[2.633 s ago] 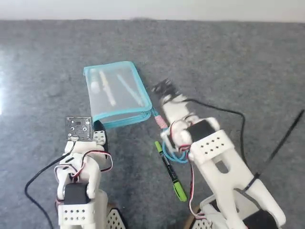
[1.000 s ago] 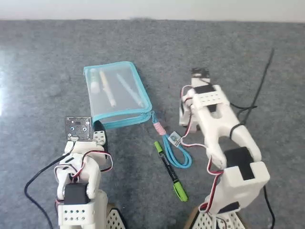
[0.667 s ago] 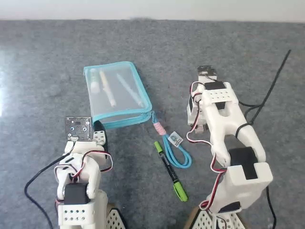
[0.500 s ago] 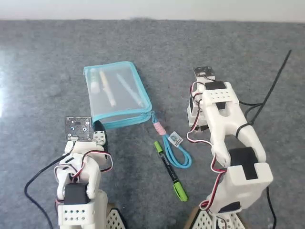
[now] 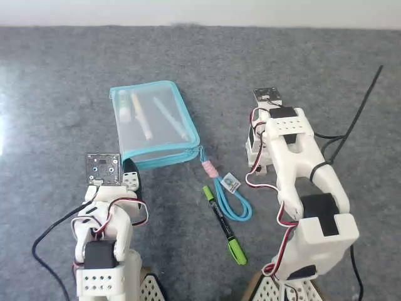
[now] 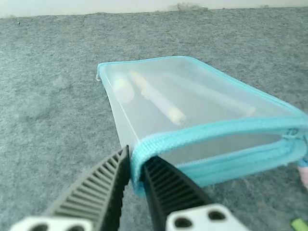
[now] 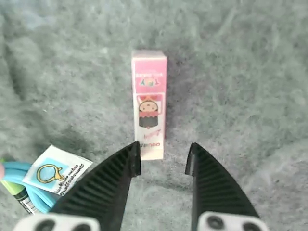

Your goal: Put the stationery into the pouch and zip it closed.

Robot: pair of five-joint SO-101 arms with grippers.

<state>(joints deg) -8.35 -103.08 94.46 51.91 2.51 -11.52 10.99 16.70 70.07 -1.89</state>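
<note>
The translucent pouch (image 5: 153, 122) with a teal zip edge lies flat and holds several pale stick-shaped items. My left gripper (image 6: 135, 157) is shut on the teal edge at the pouch's (image 6: 192, 110) near corner; in the high view the left gripper (image 5: 130, 172) sits at that corner. A small pink eraser box (image 7: 149, 110) lies on the felt just beyond my right gripper (image 7: 162, 155), which is open above it and does not touch it. A green pen (image 5: 224, 226) lies between the arms. The right arm (image 5: 285, 135) covers the eraser from above.
A blue cord loop (image 5: 233, 199) with a pink bead (image 5: 210, 167) and a white tag (image 5: 231, 182) trails from the pouch's zip end. The tag (image 7: 57, 175) lies near the eraser. Grey felt (image 5: 313, 69) covers the table; a black cable (image 5: 351, 119) runs right of the right arm.
The right arm left the zip cord near the pouch and swung right, over the pink eraser box. It has kept still for the last half second. The left arm has not moved.
</note>
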